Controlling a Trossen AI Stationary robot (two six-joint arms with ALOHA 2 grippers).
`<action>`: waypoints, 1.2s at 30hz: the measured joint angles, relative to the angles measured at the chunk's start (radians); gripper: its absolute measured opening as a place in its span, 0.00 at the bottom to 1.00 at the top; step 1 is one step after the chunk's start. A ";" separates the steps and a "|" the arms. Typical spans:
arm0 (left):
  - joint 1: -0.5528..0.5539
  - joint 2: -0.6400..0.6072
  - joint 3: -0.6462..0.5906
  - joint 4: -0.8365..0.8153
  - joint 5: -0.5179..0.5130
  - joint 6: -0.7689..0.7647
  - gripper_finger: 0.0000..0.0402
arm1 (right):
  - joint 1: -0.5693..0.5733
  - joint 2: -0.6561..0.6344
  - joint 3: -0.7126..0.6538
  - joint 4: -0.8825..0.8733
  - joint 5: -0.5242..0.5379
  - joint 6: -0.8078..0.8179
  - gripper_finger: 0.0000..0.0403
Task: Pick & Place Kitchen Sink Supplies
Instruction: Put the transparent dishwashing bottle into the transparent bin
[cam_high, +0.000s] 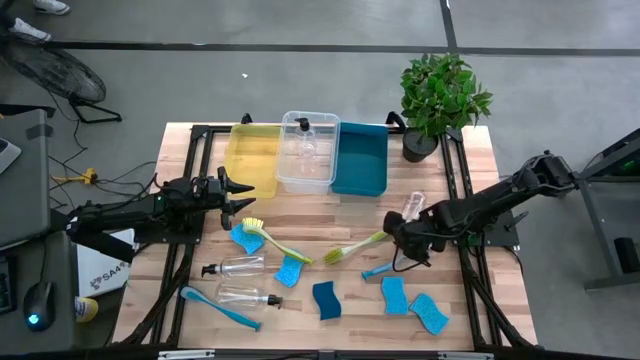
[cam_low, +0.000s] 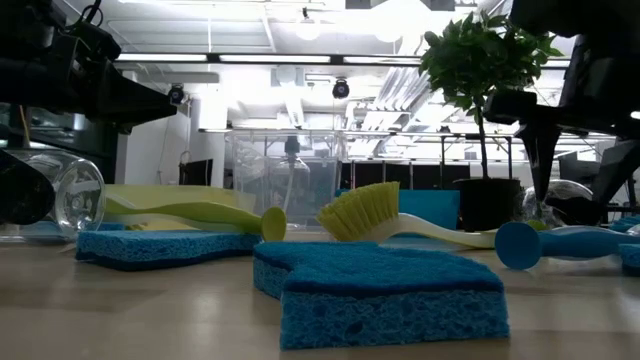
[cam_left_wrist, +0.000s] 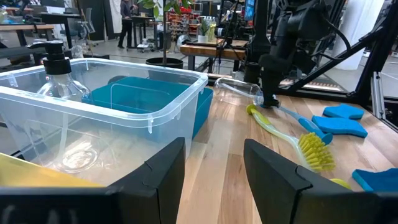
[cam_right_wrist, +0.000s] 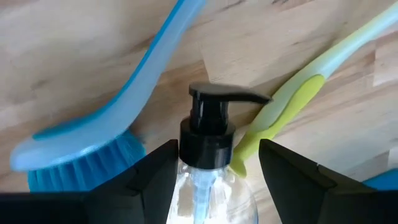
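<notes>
Clear plastic pump bottle (cam_right_wrist: 211, 168) lies on the wood between my right gripper (cam_right_wrist: 214, 168) fingers, which stand apart around its black collar, beside a blue brush (cam_right_wrist: 124, 106) and green brush handle (cam_right_wrist: 292, 106). I'd close squarely below the pump, then lift straight. Left gripper (cam_left_wrist: 214, 168) waits, spread, at the yellow bin (cam_left_wrist: 149, 106).

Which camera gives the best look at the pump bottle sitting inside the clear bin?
The left wrist view: the pump bottle shows close through the clear bin wall. The high view shows it small from above; the low view shows it hazily; the right wrist view misses it.
</notes>
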 joint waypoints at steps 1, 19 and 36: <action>0.000 0.000 0.000 0.000 0.000 0.000 0.40 | -0.004 0.000 0.000 0.005 -0.015 0.005 0.54; 0.000 0.000 0.000 0.000 0.000 0.000 0.40 | -0.080 0.001 0.000 0.009 -0.110 0.211 0.54; 0.000 0.000 0.000 0.000 0.000 0.000 0.40 | -0.107 0.032 0.001 0.008 -0.150 0.203 0.54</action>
